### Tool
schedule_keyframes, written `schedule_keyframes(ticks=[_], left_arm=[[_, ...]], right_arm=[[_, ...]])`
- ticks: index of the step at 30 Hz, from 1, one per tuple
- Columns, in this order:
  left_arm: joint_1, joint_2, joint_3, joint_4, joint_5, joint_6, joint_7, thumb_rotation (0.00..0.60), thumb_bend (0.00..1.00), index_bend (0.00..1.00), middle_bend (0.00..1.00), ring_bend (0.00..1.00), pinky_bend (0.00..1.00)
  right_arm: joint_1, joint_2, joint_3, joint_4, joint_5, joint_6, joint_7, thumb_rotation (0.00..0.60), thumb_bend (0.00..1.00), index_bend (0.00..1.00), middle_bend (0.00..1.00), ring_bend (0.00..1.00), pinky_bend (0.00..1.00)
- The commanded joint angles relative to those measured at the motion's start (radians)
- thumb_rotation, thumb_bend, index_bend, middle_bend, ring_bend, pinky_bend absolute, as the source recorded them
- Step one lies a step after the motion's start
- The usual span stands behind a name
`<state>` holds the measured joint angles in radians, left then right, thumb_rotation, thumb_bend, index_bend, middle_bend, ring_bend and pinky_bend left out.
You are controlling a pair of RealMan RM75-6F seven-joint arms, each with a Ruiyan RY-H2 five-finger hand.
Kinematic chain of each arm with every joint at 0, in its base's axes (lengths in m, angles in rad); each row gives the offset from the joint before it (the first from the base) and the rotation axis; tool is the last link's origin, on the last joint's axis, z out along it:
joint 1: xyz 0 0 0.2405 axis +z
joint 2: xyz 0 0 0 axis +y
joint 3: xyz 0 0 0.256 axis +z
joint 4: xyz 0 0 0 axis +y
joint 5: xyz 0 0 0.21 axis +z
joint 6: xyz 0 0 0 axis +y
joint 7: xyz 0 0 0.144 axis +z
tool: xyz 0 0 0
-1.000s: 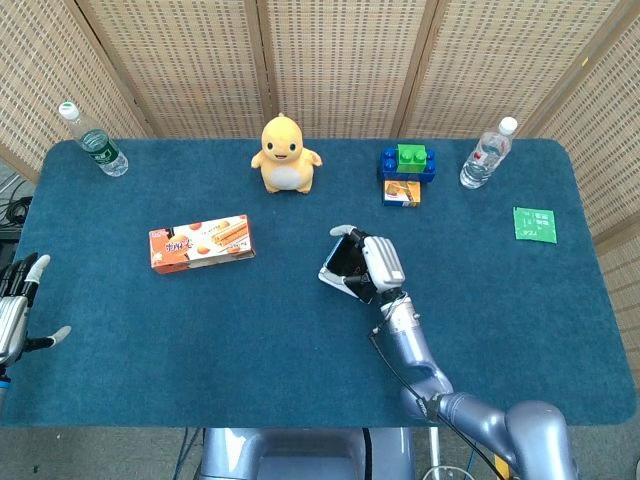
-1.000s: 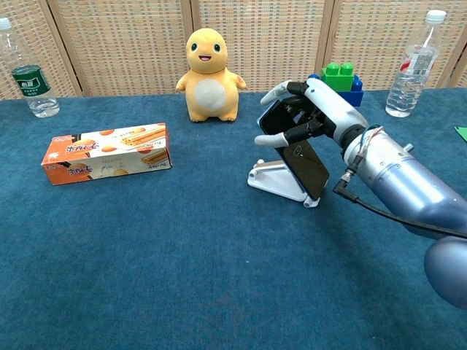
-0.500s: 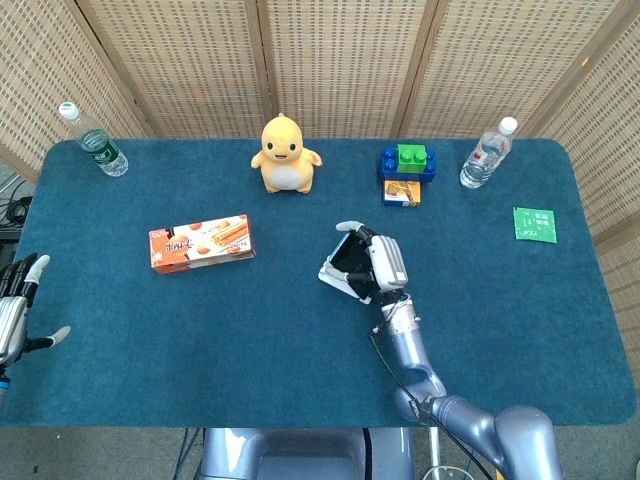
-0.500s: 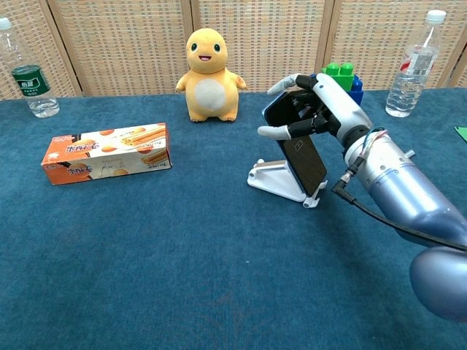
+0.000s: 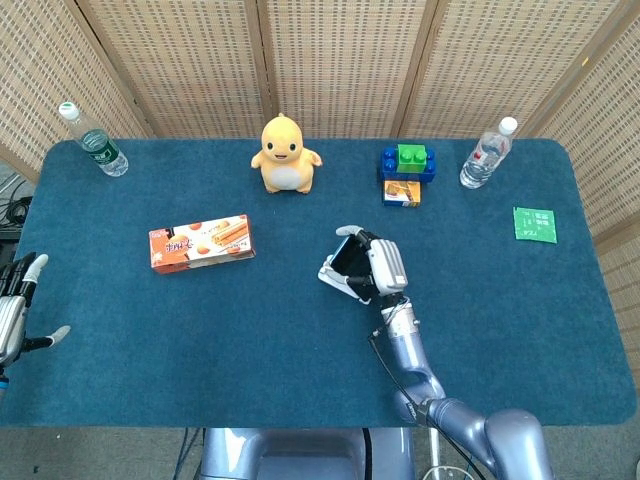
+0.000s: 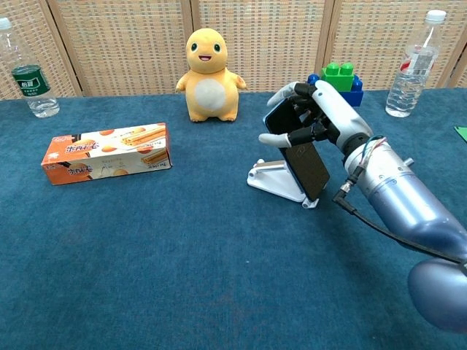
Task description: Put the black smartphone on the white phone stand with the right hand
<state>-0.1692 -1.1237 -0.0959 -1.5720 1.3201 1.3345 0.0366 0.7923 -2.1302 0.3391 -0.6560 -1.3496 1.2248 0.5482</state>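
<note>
Chest view: right hand (image 6: 321, 117) grips the top of the black smartphone (image 6: 303, 157), fingers wrapped round it, centre-right of frame. Phone leans on the white phone stand (image 6: 273, 179). Left hand (image 5: 15, 310) at left edge, fingers spread, holding nothing.

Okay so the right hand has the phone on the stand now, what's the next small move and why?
Probably open the fingers a little and ease the right hand back. The black smartphone already leans on the white phone stand, lower edge apparently at its lip, while the hand grips its top. Whether it's fully seated isn't clear, so release slowly.
</note>
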Motion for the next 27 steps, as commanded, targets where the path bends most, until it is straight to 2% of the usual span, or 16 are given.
schedule_keyframes(ticks=[1, 2, 4, 5, 12, 20, 23, 27], left_arm=[[0.0, 0.0, 0.0, 0.0, 0.0, 0.001, 0.0, 0.6, 0.0, 0.0, 0.0, 0.0, 0.0], [0.001, 0.001, 0.0, 0.0, 0.001, 0.003, -0.001, 0.6, 0.0, 0.0, 0.0, 0.0, 0.0], [0.001, 0.001, 0.0, 0.0, 0.001, 0.003, -0.003, 0.6, 0.0, 0.0, 0.0, 0.0, 0.0], [0.001, 0.002, 0.0, 0.0, 0.001, 0.003, -0.003, 0.6, 0.0, 0.0, 0.0, 0.0, 0.0], [0.003, 0.004, 0.001, -0.001, 0.006, 0.008, -0.009, 0.6, 0.0, 0.0, 0.0, 0.0, 0.0], [0.006, 0.006, 0.004, 0.003, 0.015, 0.012, -0.019, 0.6, 0.0, 0.0, 0.0, 0.0, 0.0], [0.007, 0.006, 0.007, 0.004, 0.021, 0.016, -0.022, 0.6, 0.0, 0.0, 0.0, 0.0, 0.0], [0.01, 0.007, 0.011, 0.005, 0.032, 0.022, -0.025, 0.6, 0.0, 0.0, 0.0, 0.0, 0.0]], right_arm=[[0.0, -0.002, -0.008, 0.008, -0.007, -0.001, 0.001, 0.6, 0.39, 0.19, 0.19, 0.2, 0.4], [-0.001, 0.001, -0.016, 0.009, -0.013, -0.006, 0.009, 0.6, 0.29, 0.09, 0.09, 0.1, 0.31], [-0.003, 0.013, -0.032, 0.003, -0.026, -0.016, 0.03, 0.6, 0.16, 0.01, 0.01, 0.01, 0.21], [-0.004, 0.016, -0.034, 0.001, -0.029, -0.016, 0.034, 0.6, 0.12, 0.0, 0.0, 0.0, 0.18], [-0.009, 0.047, -0.042, -0.03, -0.053, 0.012, 0.068, 0.6, 0.1, 0.0, 0.0, 0.0, 0.16], [-0.035, 0.113, -0.058, -0.114, -0.097, 0.096, 0.031, 0.6, 0.05, 0.0, 0.0, 0.0, 0.1], [-0.051, 0.175, -0.069, -0.167, -0.128, 0.143, 0.013, 0.6, 0.03, 0.0, 0.0, 0.0, 0.09], [-0.085, 0.331, -0.106, -0.282, -0.18, 0.169, -0.018, 0.6, 0.0, 0.0, 0.0, 0.0, 0.09]])
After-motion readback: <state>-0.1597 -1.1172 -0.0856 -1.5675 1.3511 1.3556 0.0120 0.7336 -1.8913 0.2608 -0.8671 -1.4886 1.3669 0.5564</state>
